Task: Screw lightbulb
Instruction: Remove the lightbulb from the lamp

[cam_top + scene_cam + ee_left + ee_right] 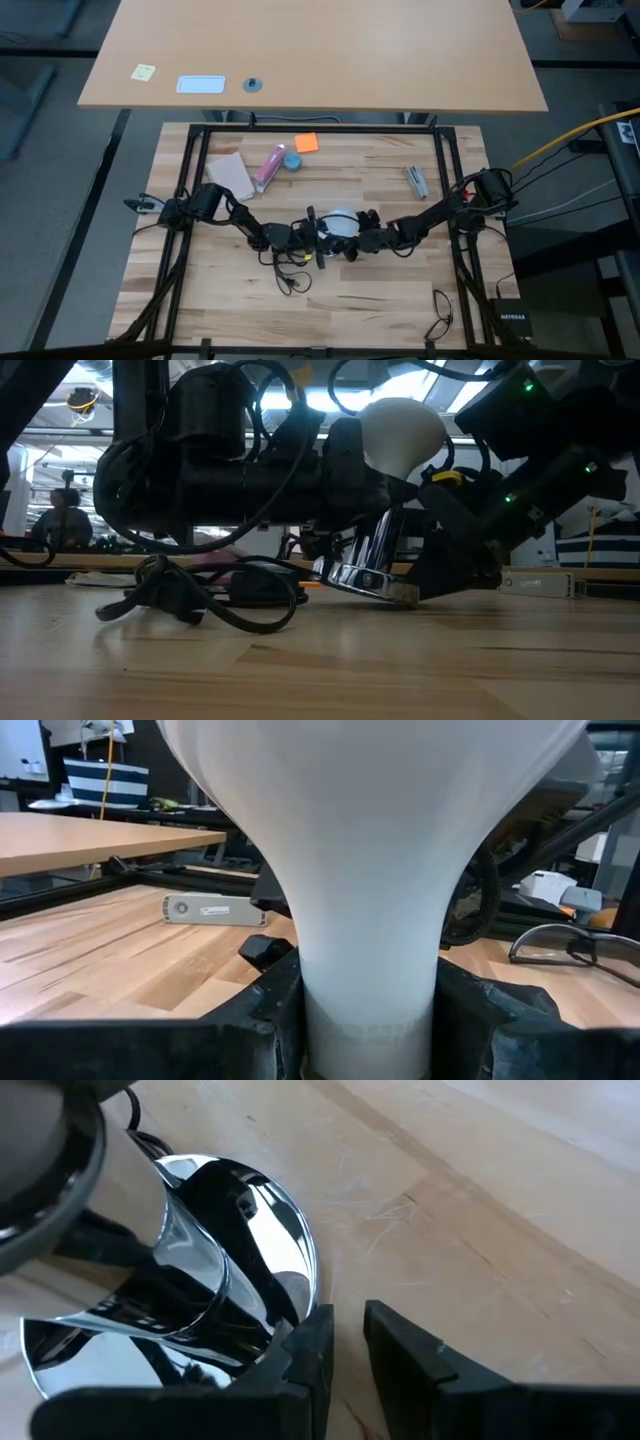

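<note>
The frosted white lightbulb (400, 428) stands globe-up at the table's middle (342, 222), with my left gripper (370, 1045) shut on its neck. Below it the shiny silver lamp base (365, 575) is tilted: one edge of its disc is on the wood and its stem leans up toward the bulb. Dark gripper parts hide where bulb and stem meet. My right gripper (345, 1360) comes in from the table's right, slanting down beside the disc (230, 1270). Its fingers are almost together, with only bare wood in the narrow gap. My left gripper pinches the bulb's narrow neck (370, 1005) between its two fingers (270, 1015), coming level from the table's left. The globe rises above the fingers, clear of the table. My right gripper has one finger (305, 1345) at the disc's rim (308, 1305). Whether they touch, I cannot tell.
The lamp's black cord (290, 272) loops on the wood near the left arm. Farther back lie a pink tube (268, 168), a small blue round object (292, 160), an orange note (306, 143), a whitish flat pad and a grey tool (417, 181).
</note>
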Available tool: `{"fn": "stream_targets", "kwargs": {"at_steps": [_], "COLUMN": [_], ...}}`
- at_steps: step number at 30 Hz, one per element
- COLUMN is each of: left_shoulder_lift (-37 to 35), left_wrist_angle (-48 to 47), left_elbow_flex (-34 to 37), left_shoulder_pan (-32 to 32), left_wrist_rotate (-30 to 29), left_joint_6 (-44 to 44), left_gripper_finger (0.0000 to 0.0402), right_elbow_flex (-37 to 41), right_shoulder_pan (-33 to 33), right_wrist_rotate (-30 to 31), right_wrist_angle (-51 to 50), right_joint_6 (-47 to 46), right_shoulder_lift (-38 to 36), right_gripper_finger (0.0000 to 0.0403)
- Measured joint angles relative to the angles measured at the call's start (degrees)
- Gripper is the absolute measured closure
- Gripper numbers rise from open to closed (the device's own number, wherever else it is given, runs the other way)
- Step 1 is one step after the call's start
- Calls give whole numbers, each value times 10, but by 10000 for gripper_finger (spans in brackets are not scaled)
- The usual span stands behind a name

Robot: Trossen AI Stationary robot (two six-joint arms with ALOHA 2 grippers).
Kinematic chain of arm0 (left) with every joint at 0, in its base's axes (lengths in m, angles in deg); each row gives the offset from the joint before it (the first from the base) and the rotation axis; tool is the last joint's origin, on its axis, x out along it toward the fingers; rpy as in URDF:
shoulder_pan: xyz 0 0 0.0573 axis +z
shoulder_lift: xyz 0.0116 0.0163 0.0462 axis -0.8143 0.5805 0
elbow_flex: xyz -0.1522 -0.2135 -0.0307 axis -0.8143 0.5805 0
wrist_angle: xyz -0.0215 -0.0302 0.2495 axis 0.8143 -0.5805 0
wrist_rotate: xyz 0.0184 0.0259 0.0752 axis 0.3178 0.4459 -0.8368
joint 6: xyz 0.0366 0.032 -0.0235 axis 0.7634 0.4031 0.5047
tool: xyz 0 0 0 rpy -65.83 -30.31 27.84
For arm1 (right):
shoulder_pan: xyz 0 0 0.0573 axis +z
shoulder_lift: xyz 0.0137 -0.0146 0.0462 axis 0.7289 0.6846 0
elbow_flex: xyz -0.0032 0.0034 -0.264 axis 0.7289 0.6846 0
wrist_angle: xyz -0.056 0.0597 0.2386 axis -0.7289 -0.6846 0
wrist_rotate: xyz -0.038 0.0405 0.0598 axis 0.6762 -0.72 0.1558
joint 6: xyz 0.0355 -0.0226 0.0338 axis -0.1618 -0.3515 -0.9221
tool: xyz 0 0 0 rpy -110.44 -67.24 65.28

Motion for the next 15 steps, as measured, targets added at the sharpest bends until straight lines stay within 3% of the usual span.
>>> {"fn": "stream_targets", "kwargs": {"at_steps": [15], "left_shoulder_lift": [0], "left_wrist_angle": [-6], "left_elbow_flex": [-1], "left_shoulder_pan": [2], "left_wrist_rotate": [-26], "left_joint_6": [4], "left_gripper_finger": [262], "right_elbow_flex": [0], "right_shoulder_pan": [3], "right_wrist_rotate": [-15], "right_wrist_angle": [8], "right_joint_6": [-1], "right_shoulder_lift": [0], "right_gripper_finger": [329]}}
